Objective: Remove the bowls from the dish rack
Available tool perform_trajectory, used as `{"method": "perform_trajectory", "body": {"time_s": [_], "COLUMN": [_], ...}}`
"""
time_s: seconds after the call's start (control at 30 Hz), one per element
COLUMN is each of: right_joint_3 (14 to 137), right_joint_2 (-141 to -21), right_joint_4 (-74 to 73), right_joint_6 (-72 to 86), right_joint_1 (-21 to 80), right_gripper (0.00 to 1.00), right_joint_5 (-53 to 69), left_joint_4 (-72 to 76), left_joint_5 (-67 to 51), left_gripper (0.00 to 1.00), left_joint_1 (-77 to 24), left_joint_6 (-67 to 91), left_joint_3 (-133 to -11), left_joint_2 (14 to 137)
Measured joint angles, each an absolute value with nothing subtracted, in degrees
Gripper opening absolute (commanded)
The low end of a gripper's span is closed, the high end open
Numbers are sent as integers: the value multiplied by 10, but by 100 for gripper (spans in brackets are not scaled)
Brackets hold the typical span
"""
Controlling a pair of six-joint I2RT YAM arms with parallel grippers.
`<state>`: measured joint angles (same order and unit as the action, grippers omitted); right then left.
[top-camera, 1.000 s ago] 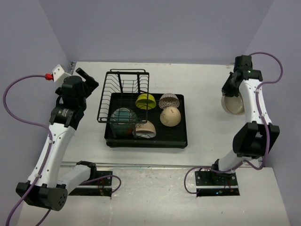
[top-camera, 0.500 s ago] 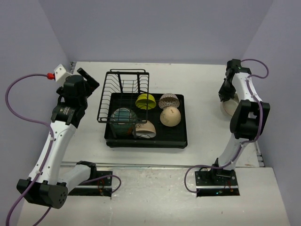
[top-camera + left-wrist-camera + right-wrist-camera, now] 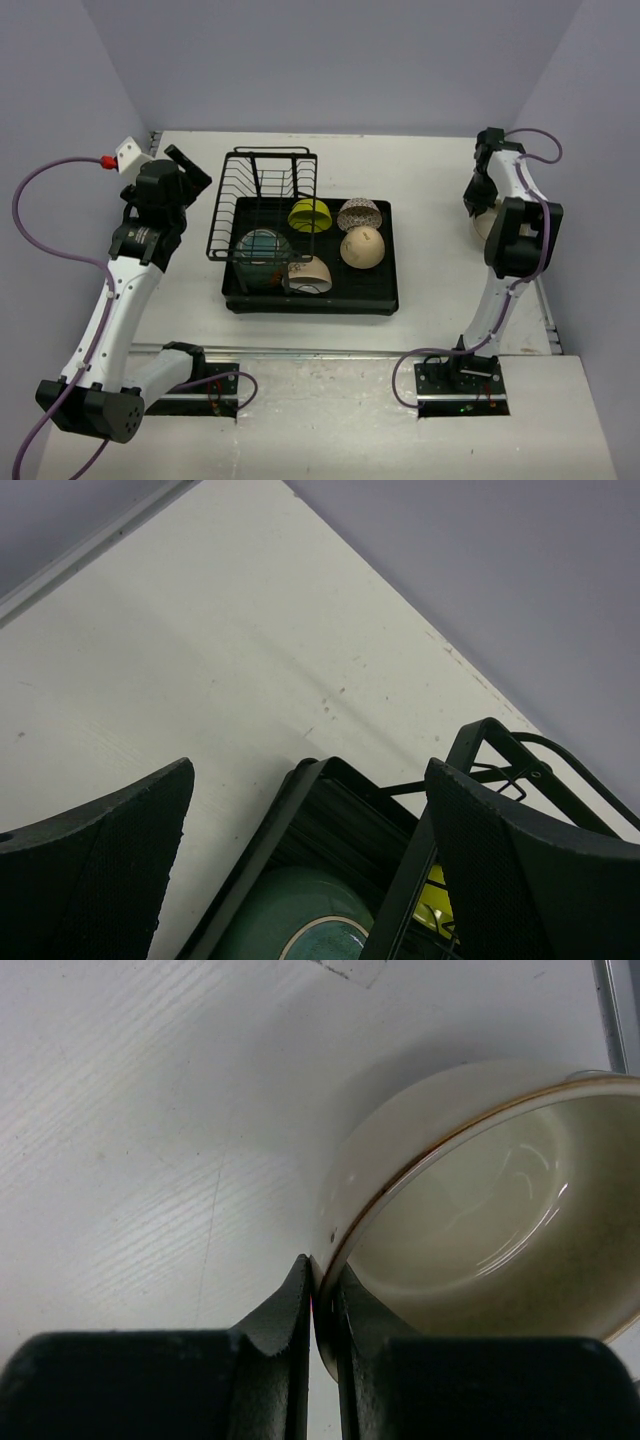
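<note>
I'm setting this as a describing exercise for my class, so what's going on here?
The right gripper is shut on the rim of a large beige bowl at the far right of the table, away from the dish rack. The left gripper hangs open by the rack's far left corner, holding nothing. The rack holds five bowls.
</note>
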<state>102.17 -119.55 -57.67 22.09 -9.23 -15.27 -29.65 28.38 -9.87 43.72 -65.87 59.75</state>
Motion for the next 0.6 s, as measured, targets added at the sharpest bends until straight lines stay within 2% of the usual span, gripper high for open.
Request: {"method": "perform_trajectory", "body": {"time_s": [0.27,0.33,0.37,0.43,0.47,0.53,0.57,0.6], "right_joint_3": [1041,1041,1041,1044,1046,1053,1060,1064], "right_joint_2": [-1234,-1239,-1240,-1241,-1241,-1241,-1241,-1241], "right_joint_4": [-577,-577,-578,-579,-581,-584,-585,-585], "right_joint_6": [222,223,223,224,225,225,225,226], "right_joint_1": [-94,-95,-95,-95,-95,-95,-94,-94], "right_gripper": [1,7,14,17,26,32,40,41], "right_joint_5": [-155,-155,-155,-156,-156,-156,-160,-160], "left_joint_4": [-297,-297,-297,-297,-297,-297,-297,-296], "left_joint_5": [285,285,285,285,285,285,285,285], "left_gripper": [97,97,97,97,97,97,97,97], "left_joint_1": [-99,-99,-99,-99,-99,-99,-99,-99], "left_joint_6": [439,439,439,439,439,440,440,441], "left_joint_3": [-657,-657,-657,-657,-657,-657,-656,-653], "left_joint_2": [597,598,598,598,598,597,597,596]}}
